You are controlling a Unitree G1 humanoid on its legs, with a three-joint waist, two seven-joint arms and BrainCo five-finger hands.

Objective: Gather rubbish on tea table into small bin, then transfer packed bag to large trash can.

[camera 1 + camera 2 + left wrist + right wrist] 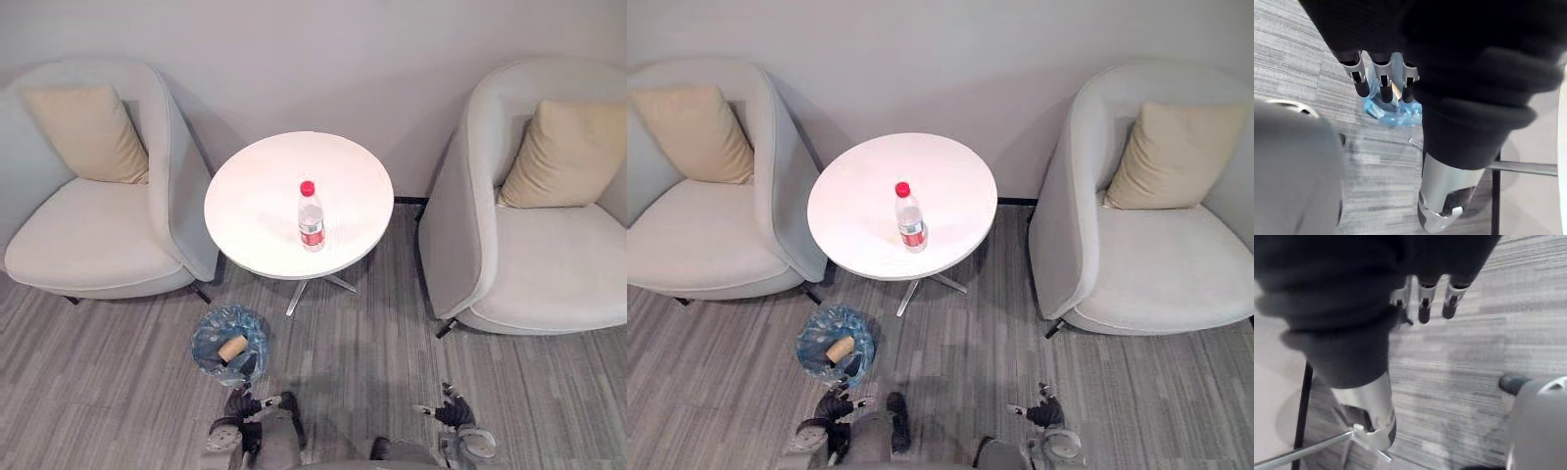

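from my head: a round white table (245,211) stands on grey striped carpet (372,362) between two pale armchairs (98,235), each with a tan cushion (88,132), before a plain wall (313,59). a red-capped bottle (311,217) stands upright near the table's middle. the bin (208,338), lined with a blue bag (250,328), sits on the carpet just by the table, a cardboard roll (232,348) inside. my left hand (240,404) hangs near the bin, my right hand (453,411) well apart.

left wrist: my fingers (1386,81) hang straight and empty above the bin.

right wrist: fingers loose, holding nothing, over carpet.
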